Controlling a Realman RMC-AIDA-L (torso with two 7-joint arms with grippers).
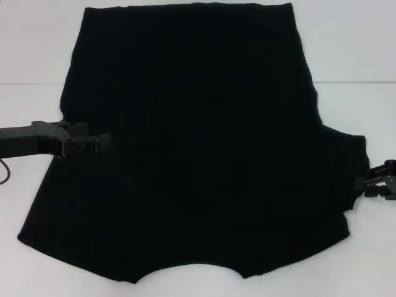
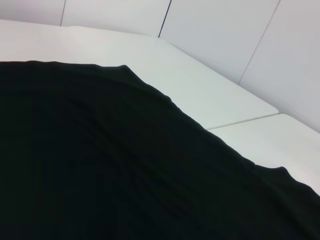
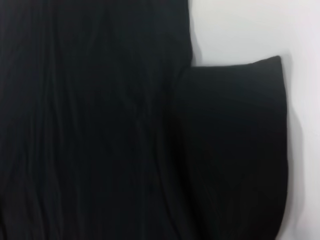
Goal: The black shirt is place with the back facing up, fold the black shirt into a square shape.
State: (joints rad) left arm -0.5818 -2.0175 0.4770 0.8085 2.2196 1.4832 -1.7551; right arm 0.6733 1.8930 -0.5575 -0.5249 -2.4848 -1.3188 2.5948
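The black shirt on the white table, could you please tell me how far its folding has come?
The left side seems folded in: no left sleeve shows on the plain black soft-fabric shirt. In hand: the left claw sits over that folded side, and the right claw is at the right sleeve, which lies spread on the white table. Left: folding that side in and folding the length to a square.

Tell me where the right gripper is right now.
In the head view the right gripper sits low at the table's right edge, just beside the shirt's right sleeve, opposite the left gripper over the left side.
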